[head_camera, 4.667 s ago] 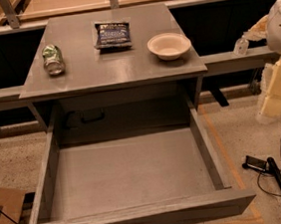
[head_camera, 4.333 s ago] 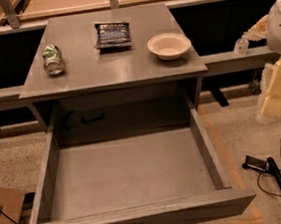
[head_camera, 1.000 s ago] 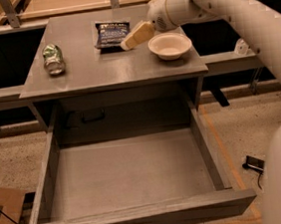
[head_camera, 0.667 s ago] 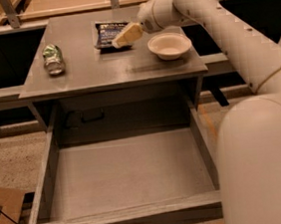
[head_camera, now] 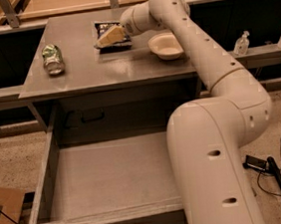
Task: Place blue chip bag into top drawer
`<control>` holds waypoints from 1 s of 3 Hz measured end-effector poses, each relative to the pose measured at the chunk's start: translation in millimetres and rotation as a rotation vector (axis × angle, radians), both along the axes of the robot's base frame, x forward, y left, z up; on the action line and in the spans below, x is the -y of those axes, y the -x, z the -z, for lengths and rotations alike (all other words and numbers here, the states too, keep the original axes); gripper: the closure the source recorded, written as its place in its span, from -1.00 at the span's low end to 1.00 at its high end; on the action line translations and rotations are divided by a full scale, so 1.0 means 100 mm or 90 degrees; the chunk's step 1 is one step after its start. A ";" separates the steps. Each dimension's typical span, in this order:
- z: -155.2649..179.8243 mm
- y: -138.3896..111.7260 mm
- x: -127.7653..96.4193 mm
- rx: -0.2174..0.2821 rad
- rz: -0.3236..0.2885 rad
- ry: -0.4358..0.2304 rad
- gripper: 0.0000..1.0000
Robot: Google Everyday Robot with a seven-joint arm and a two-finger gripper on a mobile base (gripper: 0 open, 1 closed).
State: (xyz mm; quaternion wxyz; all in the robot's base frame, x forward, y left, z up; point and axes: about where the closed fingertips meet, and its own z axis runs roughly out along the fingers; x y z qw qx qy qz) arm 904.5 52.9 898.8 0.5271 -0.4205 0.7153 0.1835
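1. On the rear of the cabinet top [head_camera: 90, 66]: blue chip bag [head_camera: 102, 26], lying flat between a crushed can [head_camera: 53, 58] and a white bowl [head_camera: 165, 46], apart from both.
2. Gripper [head_camera: 106, 38]: low over the bag's front-left part, covering much of it. Contact and opening cannot be told.
3. Top drawer [head_camera: 107, 177]: standing open below the cabinet top.
4. Step in hand, judged: securing the bag. Better to pinch a crinkled edge than to press on the flat face, then lift clear before carrying it forward.
5. Orientation: edges roughly square to the cabinet. Long axis seemingly front-to-back, uncertain while covered.
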 end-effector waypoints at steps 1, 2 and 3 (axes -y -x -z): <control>0.18 -0.15 -0.17 -0.025 0.005 -0.003 -1.00; 0.33 -0.23 -0.20 -0.051 0.021 -0.004 -0.98; 0.40 -0.29 -0.14 -0.065 0.038 -0.010 -0.63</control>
